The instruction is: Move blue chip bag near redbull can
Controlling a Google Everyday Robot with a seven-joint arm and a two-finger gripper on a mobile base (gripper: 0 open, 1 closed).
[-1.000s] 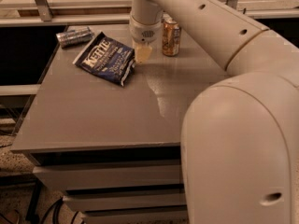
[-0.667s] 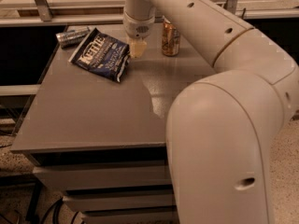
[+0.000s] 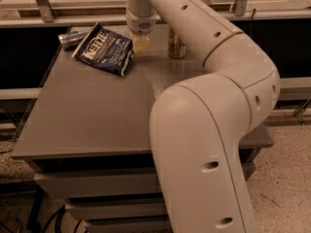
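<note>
The blue chip bag [image 3: 105, 52] hangs from my gripper just over the grey table [image 3: 92, 110] at the far left, its near left corner lifted a little. Its white "Kettle" lettering faces up. The redbull can [image 3: 73, 38] lies on its side just behind the bag's left end, touching or almost touching it. My gripper [image 3: 141, 43] hangs from the arm at the bag's right edge, holding it.
An orange-gold patterned can [image 3: 177, 44] stands upright to the right of the gripper, partly behind the arm. My large white arm [image 3: 204, 130] covers the table's right half. A rail runs behind the table.
The gripper and the chip bag have moved left and back together. The bag now hangs against the redbull can, farther from the orange-gold can.
</note>
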